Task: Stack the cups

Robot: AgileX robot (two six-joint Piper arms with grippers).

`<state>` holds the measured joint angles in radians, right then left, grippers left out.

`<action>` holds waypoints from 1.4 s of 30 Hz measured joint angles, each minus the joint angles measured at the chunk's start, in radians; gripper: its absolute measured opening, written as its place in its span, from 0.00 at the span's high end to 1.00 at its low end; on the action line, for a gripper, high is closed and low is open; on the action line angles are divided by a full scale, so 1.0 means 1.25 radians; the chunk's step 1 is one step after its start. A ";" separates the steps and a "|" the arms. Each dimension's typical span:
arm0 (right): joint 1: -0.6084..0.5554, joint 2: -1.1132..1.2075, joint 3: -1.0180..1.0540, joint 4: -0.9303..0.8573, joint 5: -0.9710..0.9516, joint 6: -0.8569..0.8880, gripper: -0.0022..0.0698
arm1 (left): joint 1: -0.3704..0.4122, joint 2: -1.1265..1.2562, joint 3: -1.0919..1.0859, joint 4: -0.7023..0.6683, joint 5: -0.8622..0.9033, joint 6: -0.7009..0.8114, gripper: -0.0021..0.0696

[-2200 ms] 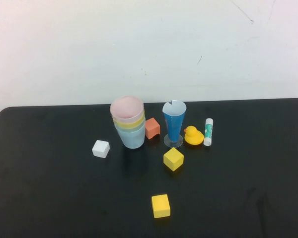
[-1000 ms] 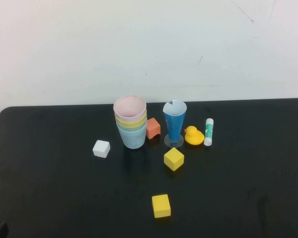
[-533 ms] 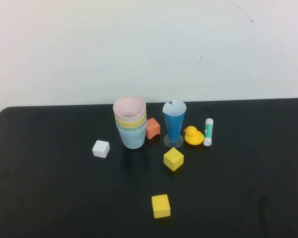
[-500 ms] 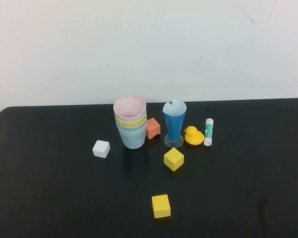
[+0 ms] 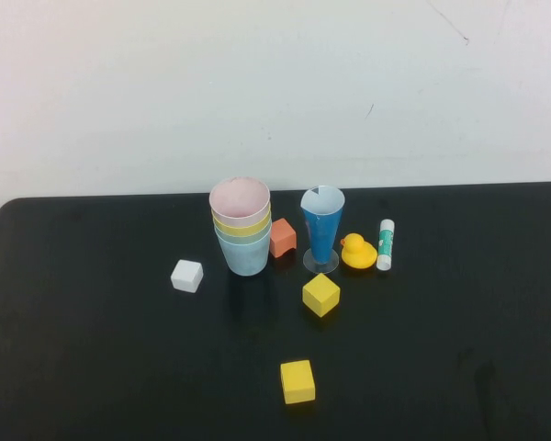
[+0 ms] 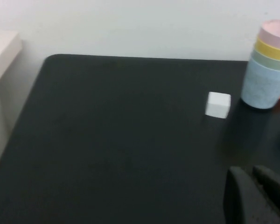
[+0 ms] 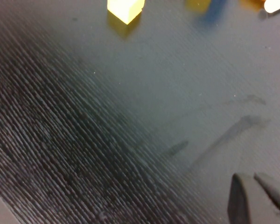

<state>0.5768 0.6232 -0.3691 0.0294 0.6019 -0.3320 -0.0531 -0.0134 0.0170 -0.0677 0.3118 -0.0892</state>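
The four cups (image 5: 242,238) stand nested in one upright stack at the back middle of the table: light blue at the bottom, then pale green, yellow, and pale pink (image 5: 240,202) on top. The stack also shows in the left wrist view (image 6: 267,70). Neither arm shows in the high view. My left gripper (image 6: 248,171) is shut and empty, raised over the table's near left, well away from the stack. My right gripper (image 7: 250,176) is shut and empty over bare black table on the near right.
A white cube (image 5: 186,276) lies left of the stack, an orange block (image 5: 282,237) just right of the stack. A tall blue cone glass (image 5: 321,230), a yellow duck (image 5: 357,252) and a glue stick (image 5: 385,244) stand to the right. Two yellow cubes (image 5: 320,295) (image 5: 297,381) lie nearer me.
The cup stack has straightened and settled slightly to the right. The dark tip of my left arm at the bottom left corner has left the high view.
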 joint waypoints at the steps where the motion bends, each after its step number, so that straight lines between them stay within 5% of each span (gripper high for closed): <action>1: 0.000 0.000 0.000 0.000 0.000 0.000 0.97 | -0.010 0.000 0.000 0.000 0.000 0.001 0.97; 25: 0.000 0.000 0.000 -0.003 0.000 0.002 0.97 | -0.036 0.000 0.000 0.002 0.001 -0.010 0.97; 29: -0.004 -0.045 0.000 -0.105 0.009 -0.038 0.97 | -0.036 0.000 0.000 0.004 0.001 -0.016 0.97; 42: -0.305 -0.349 0.038 -0.129 -0.019 -0.029 0.97 | -0.036 0.000 0.000 0.004 0.003 -0.017 0.97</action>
<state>0.1951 0.1871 -0.3216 -0.1323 0.5776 -0.3680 -0.0984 -0.0134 0.0170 -0.0632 0.3157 -0.1100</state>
